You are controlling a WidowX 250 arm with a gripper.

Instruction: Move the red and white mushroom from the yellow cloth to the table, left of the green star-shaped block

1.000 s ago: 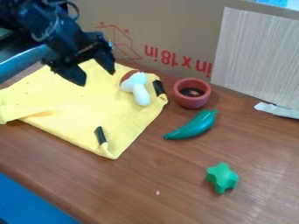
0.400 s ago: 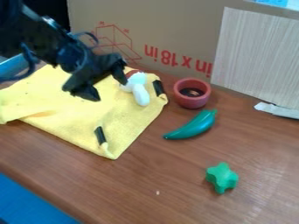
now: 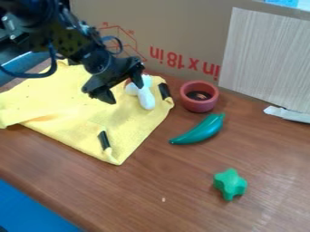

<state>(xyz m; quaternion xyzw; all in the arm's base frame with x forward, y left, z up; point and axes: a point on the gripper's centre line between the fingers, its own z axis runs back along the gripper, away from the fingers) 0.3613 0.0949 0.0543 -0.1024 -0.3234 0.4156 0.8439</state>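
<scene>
Brown wooden table (image 3: 154, 181), bearing a small red bowl (image 3: 198, 106) with dark brown contents. A curved green pepper (image 3: 201, 131) lies in front of the bowl, its narrow tip toward the left; a lobed green shape (image 3: 230, 184) lies nearer the viewer. Behind: cardboard (image 3: 176, 25) with red print and an upright, pale, streaked panel (image 3: 266, 59). Right edge: a whitish strip (image 3: 287, 114). Lower left: a blue surface (image 3: 30, 208).

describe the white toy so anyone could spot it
Find the yellow cloth spread on the brown wooden table. By its right corner, next to the open black gripper, lies a white toy with a rounded stem. Its white colour sets it apart from the round red bowl and curved green pepper off the cloth.
</scene>
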